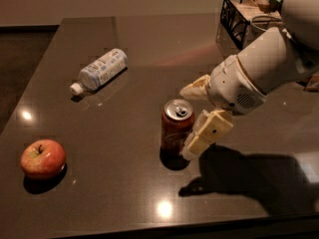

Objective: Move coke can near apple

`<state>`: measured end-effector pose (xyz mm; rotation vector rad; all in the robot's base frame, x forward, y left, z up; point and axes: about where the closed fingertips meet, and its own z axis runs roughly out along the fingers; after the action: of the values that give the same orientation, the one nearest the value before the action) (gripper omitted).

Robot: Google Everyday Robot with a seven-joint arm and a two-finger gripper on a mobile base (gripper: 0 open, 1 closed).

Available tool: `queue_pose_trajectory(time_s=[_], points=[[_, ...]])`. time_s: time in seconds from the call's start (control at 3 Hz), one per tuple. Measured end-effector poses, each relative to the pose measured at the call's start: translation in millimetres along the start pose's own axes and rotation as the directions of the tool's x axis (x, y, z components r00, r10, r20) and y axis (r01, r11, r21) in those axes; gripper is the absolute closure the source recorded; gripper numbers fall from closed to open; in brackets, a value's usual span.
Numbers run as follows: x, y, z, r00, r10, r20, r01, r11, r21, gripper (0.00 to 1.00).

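The coke can (175, 127) stands upright near the middle of the dark table (124, 183), red-orange with a silver top. The apple (43, 159), red with yellowish patches, sits at the front left, well apart from the can. My gripper (188, 122) comes in from the right at can height. Its fingers are open: one cream finger (206, 133) lies against the can's near right side, the other (195, 87) reaches behind the can's far right side. The can's right side sits in the gap between them.
A clear plastic water bottle (99, 70) lies on its side at the back left. A black wire basket (238, 20) with items stands at the back right. The table's front edge runs along the bottom.
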<state>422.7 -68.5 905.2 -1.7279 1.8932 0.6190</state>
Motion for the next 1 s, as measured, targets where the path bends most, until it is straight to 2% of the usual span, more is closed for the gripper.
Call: queue_pose_trajectory(time_s=[0.33, 0.67, 1.0], points=[[-11, 7, 6, 0.999, -0.007, 0.040, 0.009, 0.9992, -0.038, 0.37], [-23, 8, 7, 0.998, -0.011, 0.063, 0.015, 0.9981, -0.060, 0.60], [-45, 3, 10, 0.997, -0.021, 0.078, 0.026, 0.9974, -0.067, 0.83]])
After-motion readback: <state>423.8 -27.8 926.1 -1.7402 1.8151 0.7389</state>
